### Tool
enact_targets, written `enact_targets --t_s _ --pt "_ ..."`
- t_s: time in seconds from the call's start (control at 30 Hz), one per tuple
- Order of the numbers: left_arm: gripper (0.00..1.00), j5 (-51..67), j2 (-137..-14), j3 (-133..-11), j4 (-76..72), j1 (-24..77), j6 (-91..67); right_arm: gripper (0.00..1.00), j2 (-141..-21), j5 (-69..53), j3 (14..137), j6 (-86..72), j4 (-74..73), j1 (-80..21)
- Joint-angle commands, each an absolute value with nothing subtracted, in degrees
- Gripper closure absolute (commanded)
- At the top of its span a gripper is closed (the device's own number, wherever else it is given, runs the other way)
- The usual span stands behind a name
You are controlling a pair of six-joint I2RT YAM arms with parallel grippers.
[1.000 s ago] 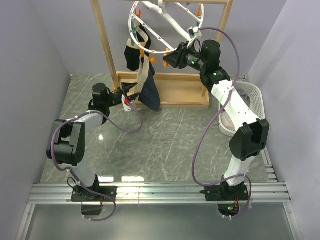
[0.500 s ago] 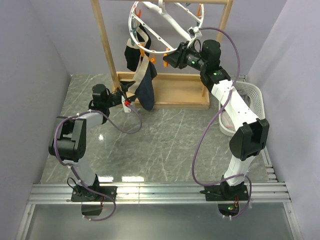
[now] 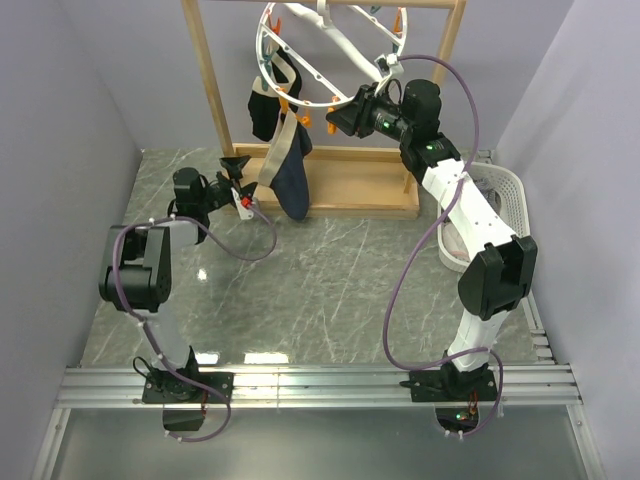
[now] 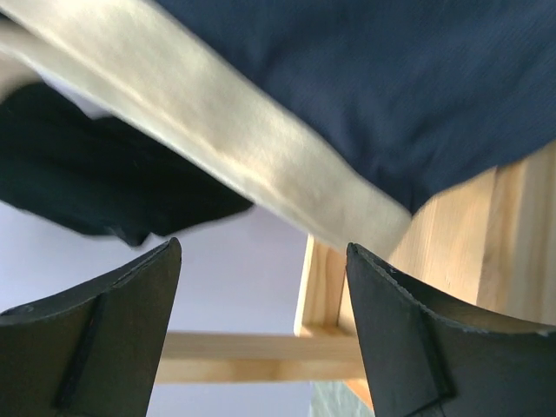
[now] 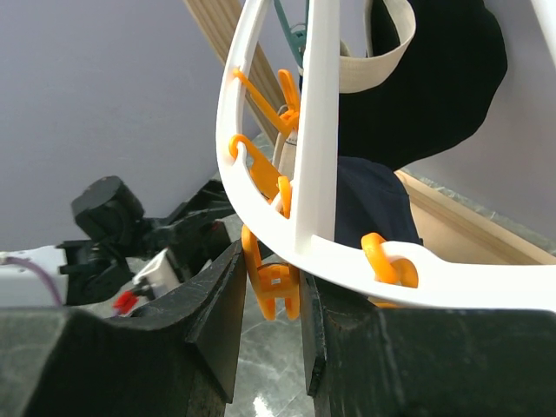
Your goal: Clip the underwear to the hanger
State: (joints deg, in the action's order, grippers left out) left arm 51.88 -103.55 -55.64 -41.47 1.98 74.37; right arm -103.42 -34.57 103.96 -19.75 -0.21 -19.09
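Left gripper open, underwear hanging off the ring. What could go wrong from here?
1. The underwear hangs from the hanger by a narrow stretch of beige waistband. How deep the clip bites is hidden, so it may slip off.
2. The right gripper is shut on an orange clip at the ring's rim. Pulling back could swing the ring and shake the garment loose.
3. The open left gripper sits just beside the fabric and could snag it.

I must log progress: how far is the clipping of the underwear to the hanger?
Looks done: the underwear hangs from the hanger unsupported; the left gripper is open, apart from it. In hand: the right gripper pinches an orange clip on the rim. Left: releasing that clip; whether a clip grips the cloth is hidden.
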Motion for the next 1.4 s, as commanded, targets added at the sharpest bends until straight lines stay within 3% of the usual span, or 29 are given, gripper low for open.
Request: enact_targets --t_s 0.0,0.27,0.5,1.0,1.37 --pt "0.18 48.9 -107.7 -58.8 -47.4 1.2 75.2 1.00 -103.9 -35.5 107.6 -20.0 3.0 -18.9" --pt "0.13 43.0 -115.0 -64.5 -60.5 1.8 67.7 1.00 -104.1 -35.9 107.5 -20.7 3.3 -18.9" --pt "0.09 48.1 -113.9 -62.4 -65.7 2.2 64.2 1.00 -104.9 -36.0 108.3 -21.2 3.2 -18.9" --pt "0.04 52.0 -107.0 -55.3 -70.8 6.3 59.2 1.00 -104.8 -36.2 108.0 -21.2 3.1 -18.8" --pt "0.02 55.2 -105.0 -53.4 -69.2 7.5 64.0 1.00 -105.2 -36.6 108.2 -21.7 2.9 -18.8"
